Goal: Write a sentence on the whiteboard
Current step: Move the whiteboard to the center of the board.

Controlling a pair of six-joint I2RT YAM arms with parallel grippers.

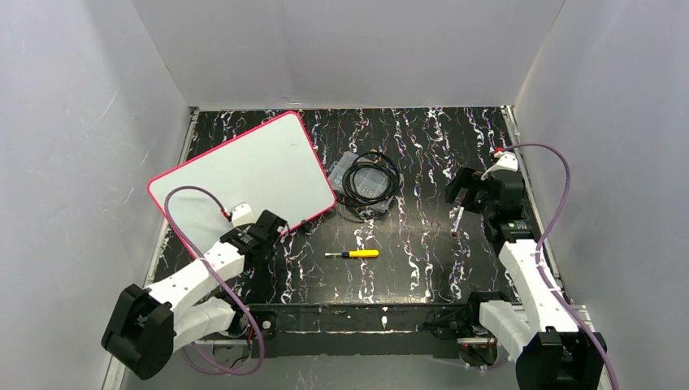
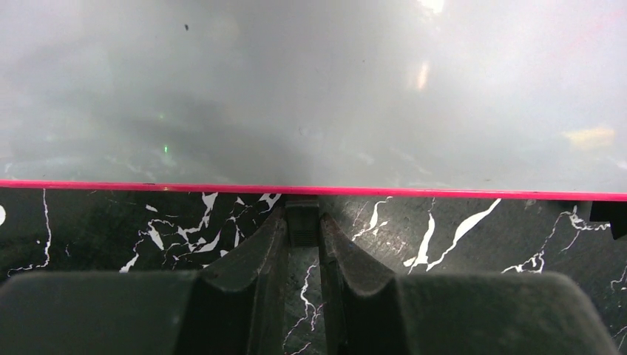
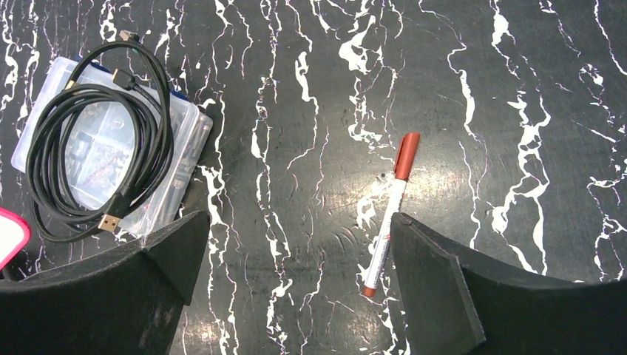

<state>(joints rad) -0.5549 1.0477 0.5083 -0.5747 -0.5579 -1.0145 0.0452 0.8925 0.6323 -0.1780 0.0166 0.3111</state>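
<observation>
The whiteboard lies tilted at the left of the black marbled table, white with a pink-red rim. Its face looks blank; no sentence is written on it yet. My left gripper is at the board's near edge, shut on a small black clip under the rim, with the jaws narrow around it. A marker with a white barrel and reddish-brown cap lies flat on the table. Above it my right gripper hangs wide open with nothing held, its right finger close beside the pen.
A clear plastic box with a coiled black cable on top sits mid-table, right of the board. A yellow-handled screwdriver lies near the front centre. Grey walls enclose the table on three sides. A second black clip shows at the rim.
</observation>
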